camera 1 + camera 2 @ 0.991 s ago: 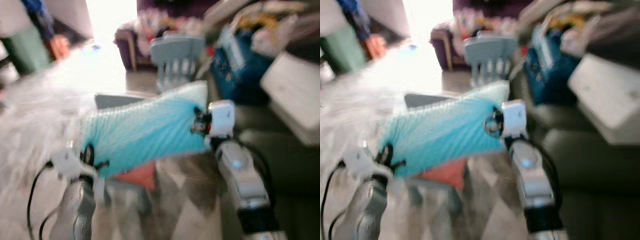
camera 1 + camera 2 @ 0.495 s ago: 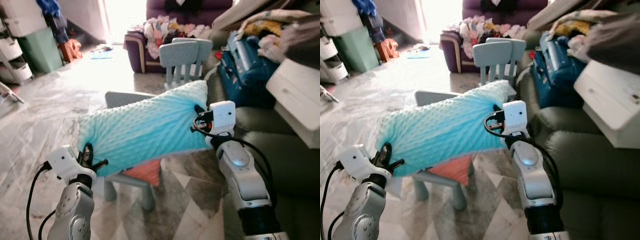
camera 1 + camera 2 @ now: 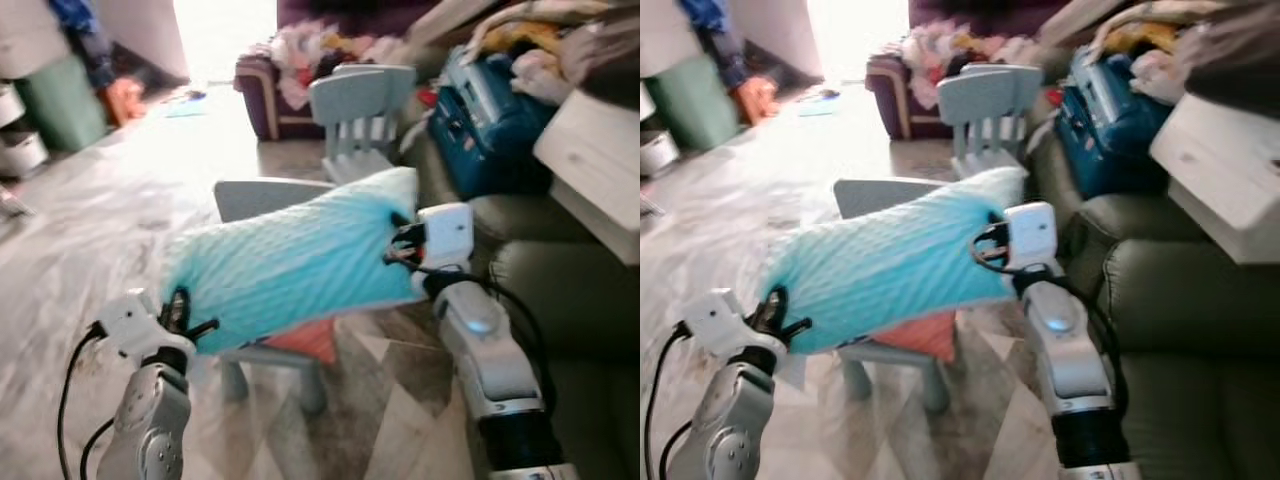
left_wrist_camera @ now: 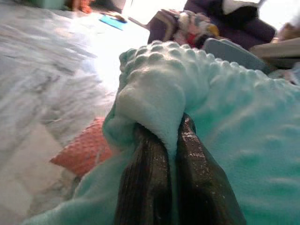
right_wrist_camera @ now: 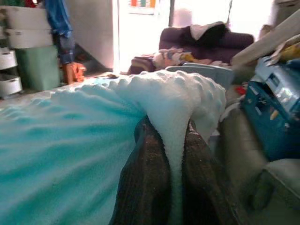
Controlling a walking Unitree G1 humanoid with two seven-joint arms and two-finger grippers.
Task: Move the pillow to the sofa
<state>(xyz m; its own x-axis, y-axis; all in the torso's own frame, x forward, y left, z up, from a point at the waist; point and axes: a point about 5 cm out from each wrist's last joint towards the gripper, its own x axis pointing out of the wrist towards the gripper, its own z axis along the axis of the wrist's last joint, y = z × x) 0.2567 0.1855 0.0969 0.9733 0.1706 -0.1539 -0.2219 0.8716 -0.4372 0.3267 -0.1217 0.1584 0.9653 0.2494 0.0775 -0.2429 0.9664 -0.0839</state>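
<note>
between the two end effectors hangs the pillow (image 3: 290, 268), lifted above a small chair (image 3: 270, 200) and an orange cushion (image 3: 305, 342) just under it. left end effector (image 3: 178, 312) is clenched on the pillow's lower corner, its fingers (image 4: 145, 178) pinching a fold of the bumpy fabric. right end effector (image 3: 398, 240) is clenched on the upper corner, fingers (image 5: 147, 187) squeezing a fold. sofa (image 3: 580, 300) lies beside the right end effector, chair (image 3: 352, 115) beyond it.
</note>
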